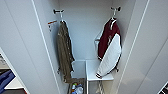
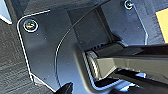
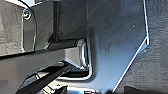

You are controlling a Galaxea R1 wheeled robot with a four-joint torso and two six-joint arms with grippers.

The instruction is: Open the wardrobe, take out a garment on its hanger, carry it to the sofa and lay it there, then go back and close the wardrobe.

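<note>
1. We face the tall white wardrobe (image 1: 85, 27) with both full-height doors swung wide, its pale interior in plain sight from the head view.
2. On the left side hangs an olive-brown garment (image 1: 65, 53) from a dark peg (image 1: 58, 11), reaching down almost to the cabinet floor.
3. Below it, on the bottom, lies a small heap of coloured objects (image 1: 77, 88), too blurred for us to name.
4. A white shelf (image 1: 93, 72) juts out low on the right half, directly under the jacket's sleeve.
5. The maroon varsity-style jacket with white sleeves (image 1: 109, 47) hangs on the right, on its thin white hanger (image 1: 113, 20), whose hook sits on a second peg (image 1: 116, 9).
6. A blue shape (image 1: 5, 78) shows past the left door's edge.
7. Our wrist views show the robot's own dark plate and jointed bar over grey carpet (image 2: 10, 62); both pincers' fingers stand wide open, but we cannot tell how far they lie from the jacket.
</note>
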